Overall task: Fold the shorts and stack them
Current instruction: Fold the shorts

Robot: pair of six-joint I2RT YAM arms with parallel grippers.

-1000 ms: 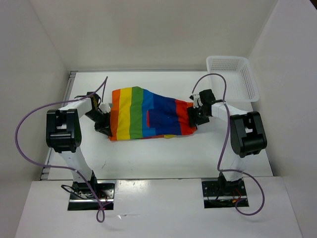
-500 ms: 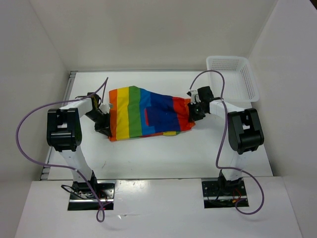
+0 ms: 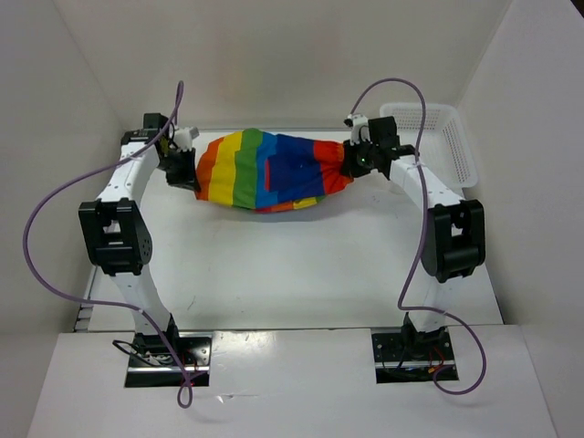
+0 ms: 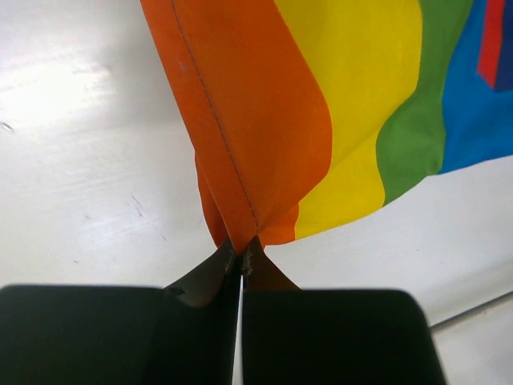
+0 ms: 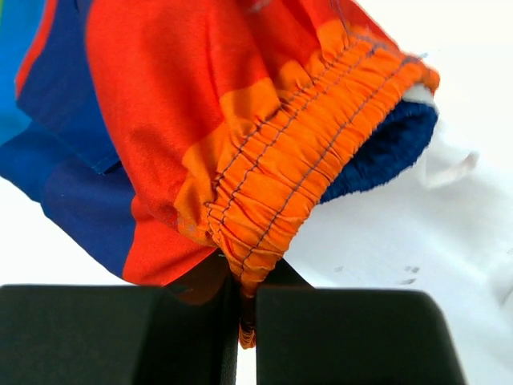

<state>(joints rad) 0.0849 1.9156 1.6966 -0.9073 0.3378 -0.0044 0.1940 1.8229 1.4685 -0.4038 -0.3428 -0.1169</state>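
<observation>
Mid-fold: rainbow shorts point(image 3: 269, 171) hang stretched in the air. Left gripper point(image 4: 241, 258) is clamped on the orange edge, right gripper point(image 5: 244, 293) on the elastic waistband. Next, likely: raise them higher.

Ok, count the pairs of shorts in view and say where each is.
1. The rainbow-striped shorts hang between the left gripper and the right gripper, above the far part of the table. No other pair shows.

No text, label, brand, number or sign can be read anywhere.
</observation>
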